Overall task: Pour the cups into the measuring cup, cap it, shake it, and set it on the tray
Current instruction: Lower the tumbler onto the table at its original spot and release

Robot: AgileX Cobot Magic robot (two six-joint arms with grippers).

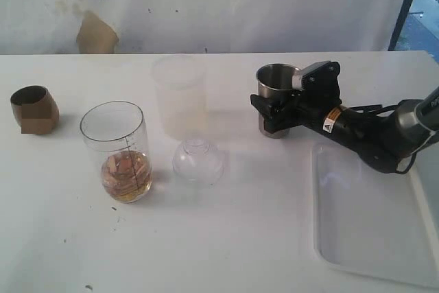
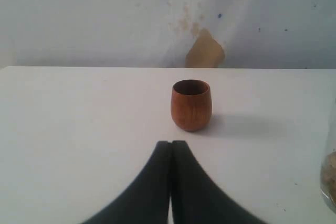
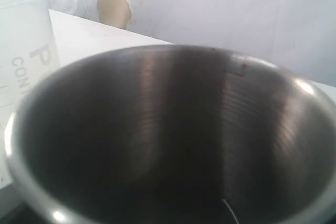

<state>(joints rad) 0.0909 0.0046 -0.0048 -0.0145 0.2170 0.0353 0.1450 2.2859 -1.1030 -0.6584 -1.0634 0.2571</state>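
The steel tumbler (image 1: 276, 81) stands upright on the table at the back right. My right gripper (image 1: 271, 112) reaches in from the right, its black fingers closed against the tumbler's sides. The tumbler's dark inside (image 3: 173, 129) fills the right wrist view and hides the fingers there. The brown wooden cup (image 1: 34, 109) sits upright at the far left, also seen as the brown cup (image 2: 191, 104) just ahead of my left gripper (image 2: 171, 143), which is shut and empty. The clear measuring cup (image 1: 116, 152) holds brownish contents at its bottom. The white tray (image 1: 370, 238) lies at the front right.
A frosted white plastic cup (image 1: 180, 97) stands behind the measuring cup, close to the tumbler. A clear domed cap (image 1: 197, 160) rests on the table in front of it. A brown patch (image 1: 95, 34) marks the white back wall.
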